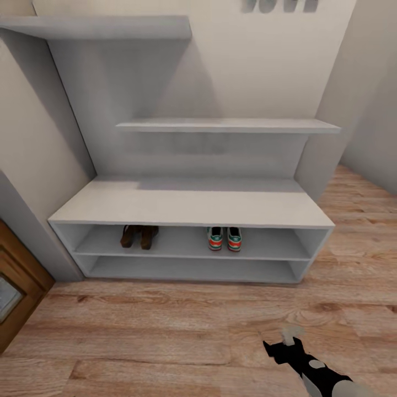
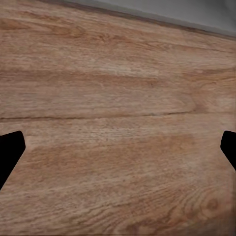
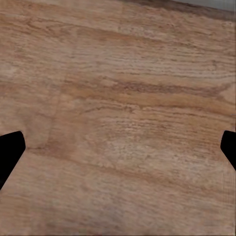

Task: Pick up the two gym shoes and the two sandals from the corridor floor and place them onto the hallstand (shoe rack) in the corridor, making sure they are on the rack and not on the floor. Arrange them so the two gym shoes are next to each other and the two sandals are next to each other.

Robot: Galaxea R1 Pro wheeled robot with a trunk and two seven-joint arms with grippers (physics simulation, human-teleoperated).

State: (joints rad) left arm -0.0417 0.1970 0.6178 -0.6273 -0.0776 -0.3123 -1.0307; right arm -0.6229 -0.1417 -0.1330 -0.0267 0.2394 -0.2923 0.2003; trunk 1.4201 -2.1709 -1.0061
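Observation:
The two gym shoes stand side by side, red-orange heels outward, on the upper tier of the pale grey hallstand, right of centre. On the same tier, left of centre, the two sandals sit together. My right gripper hangs low over the corridor floor in front of the rack's right half. In the right wrist view the right gripper is open over bare planks. The left gripper is also open, with nothing but floor between its fingers.
A brown wooden door stands at the left edge. Walls close in on both sides of the rack, and two staggered shelves hang above the bench. The rack's lower tier holds nothing.

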